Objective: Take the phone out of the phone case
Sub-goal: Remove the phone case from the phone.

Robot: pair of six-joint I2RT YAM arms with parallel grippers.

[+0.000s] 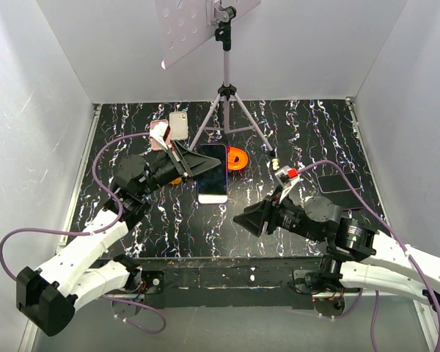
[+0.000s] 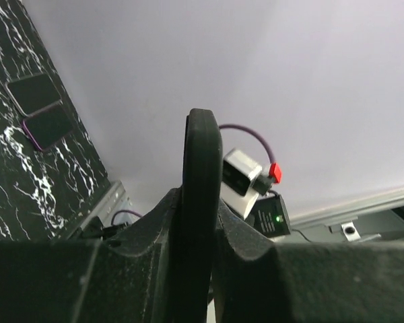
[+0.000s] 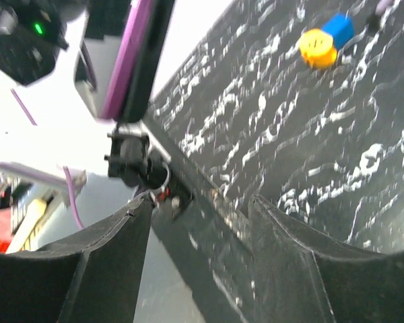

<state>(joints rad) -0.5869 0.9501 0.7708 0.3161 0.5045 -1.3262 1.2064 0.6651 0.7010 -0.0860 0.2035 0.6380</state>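
Two grippers and one cased phone. Item 1: phone (image 1: pixel 213 176), dark screen up, in a purple-rimmed phone case (image 3: pixel 128 60), seen at the middle of the black marbled table (image 1: pixel 154 227); it hangs well above the surface, not touching it. Item 2: left gripper (image 1: pixel 196 163), jaws narrowed and clamped on the left long edge of the phone; its wrist view shows the dark edge standing upright, pinched between both fingers (image 2: pixel 256 269). Item 3: right gripper (image 1: pixel 248 218), jaws spread wide with nothing between them, low and to the right of the phone, near it but not touching; its wrist view shows the cased phone edge-on at upper left, apart from the fingers (image 3: pixel 108 256). Other stock: tripod (image 1: pixel 226 99) at the rear of the table; orange object (image 1: pixel 239 158) just behind the phone; two dark handsets (image 1: pixel 337 182) lying flat at right; small yellow-and-blue object (image 3: pixel 323 42) on the table.
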